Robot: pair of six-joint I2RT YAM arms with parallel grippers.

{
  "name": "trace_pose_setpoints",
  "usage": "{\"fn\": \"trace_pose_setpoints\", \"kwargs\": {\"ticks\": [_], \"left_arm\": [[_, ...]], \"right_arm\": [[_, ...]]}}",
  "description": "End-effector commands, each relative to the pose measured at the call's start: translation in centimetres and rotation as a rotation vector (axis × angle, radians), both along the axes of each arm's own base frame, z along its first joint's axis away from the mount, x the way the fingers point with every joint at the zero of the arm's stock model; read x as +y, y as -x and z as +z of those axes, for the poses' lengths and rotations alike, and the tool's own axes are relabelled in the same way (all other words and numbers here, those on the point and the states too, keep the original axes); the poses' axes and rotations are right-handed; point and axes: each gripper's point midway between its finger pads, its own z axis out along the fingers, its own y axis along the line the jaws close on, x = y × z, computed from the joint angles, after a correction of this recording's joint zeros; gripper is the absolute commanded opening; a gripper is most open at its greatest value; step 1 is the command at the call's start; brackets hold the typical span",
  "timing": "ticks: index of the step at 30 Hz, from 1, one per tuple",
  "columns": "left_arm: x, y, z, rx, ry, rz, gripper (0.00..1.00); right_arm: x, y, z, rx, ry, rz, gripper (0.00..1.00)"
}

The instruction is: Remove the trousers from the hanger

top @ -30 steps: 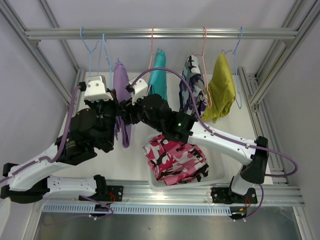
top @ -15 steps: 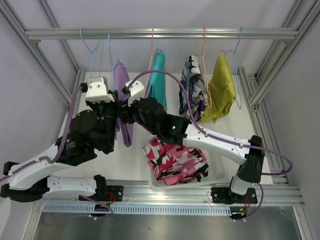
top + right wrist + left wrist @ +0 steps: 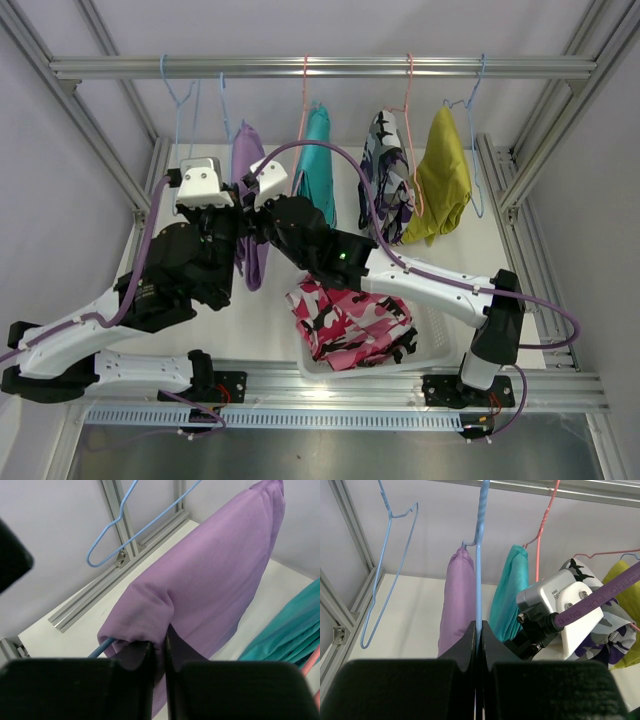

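Observation:
Lilac trousers (image 3: 246,160) hang folded over a blue hanger (image 3: 480,540) on the rail. My left gripper (image 3: 479,626) is shut on that hanger's wire just beside the cloth. My right gripper (image 3: 160,641) is shut on a lower fold of the lilac trousers (image 3: 215,575), with the hanger wire (image 3: 102,647) poking out to its left. From above, both grippers meet under the lilac trousers, left (image 3: 232,222) and right (image 3: 252,215). Teal trousers (image 3: 316,150), purple-grey camouflage trousers (image 3: 386,170) and mustard trousers (image 3: 444,180) hang further right. Pink camouflage trousers (image 3: 350,315) lie in the basket.
An empty blue hanger (image 3: 180,105) hangs at the rail's left end. A white basket (image 3: 440,335) stands on the table at the front, under my right arm. Aluminium frame posts (image 3: 100,130) close in both sides, and the rail (image 3: 330,67) runs across the back.
My right gripper has closed on the lilac trousers' fold. My left arm and the lilac hanger have shifted slightly to the right, and my right arm slightly to the left.

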Motion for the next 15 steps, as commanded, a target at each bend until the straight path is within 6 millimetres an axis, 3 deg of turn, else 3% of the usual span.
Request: {"fn": "trace_pose_setpoints", "kwargs": {"ticks": [1,3,15], "left_arm": [[-0.3,0.3,1.0,-0.016,0.057,-0.014,0.0],[-0.5,0.2,0.6,-0.012,0.046,-0.013,0.01],[-0.3,-0.3,-1.2,0.003,0.06,0.016,0.01]], "right_arm": [[-0.6,-1.1,2.0,-0.025,-0.074,-0.052,0.08],[-0.6,-1.0,2.3,-0.021,-0.082,-0.043,0.0],[-2.5,2.1,6.4,-0.017,-0.137,0.032,0.0]]}}
